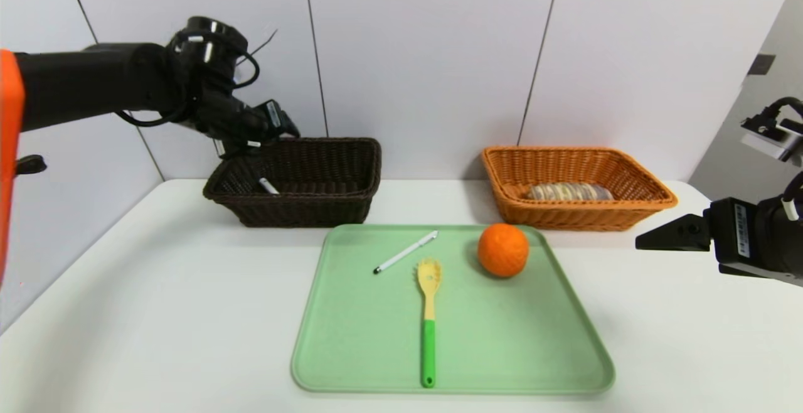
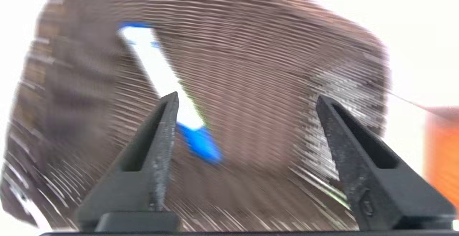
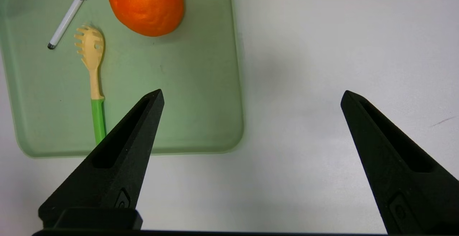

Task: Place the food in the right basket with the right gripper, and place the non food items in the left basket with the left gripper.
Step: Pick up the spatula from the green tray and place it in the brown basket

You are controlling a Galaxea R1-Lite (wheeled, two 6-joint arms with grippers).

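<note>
- Marker (image 1: 268, 186): in dark basket (image 1: 301, 212), toward its 9 o'clock side as seen from the head; white, blue ends.
- Left gripper (image 2: 247, 94): over the same basket's 10 o'clock part; fingers spread, nothing between them.
- Dark basket: at 10 to 11 o'clock from the centre of green tray (image 1: 514, 337), on tabletop (image 1: 188, 312).
- On tray: pen (image 1: 404, 253) at 11 o'clock; orange (image 1: 503, 250) at 1 o'clock; spoon (image 1: 429, 331) with head toward 12, green handle toward 6.
- Roll (image 1: 569, 191): in tan basket (image 1: 583, 217), past tray's 1 o'clock corner.
- Right gripper (image 3: 252, 90): beyond tray's 2 to 3 o'clock side, fingers spread, empty.
</note>
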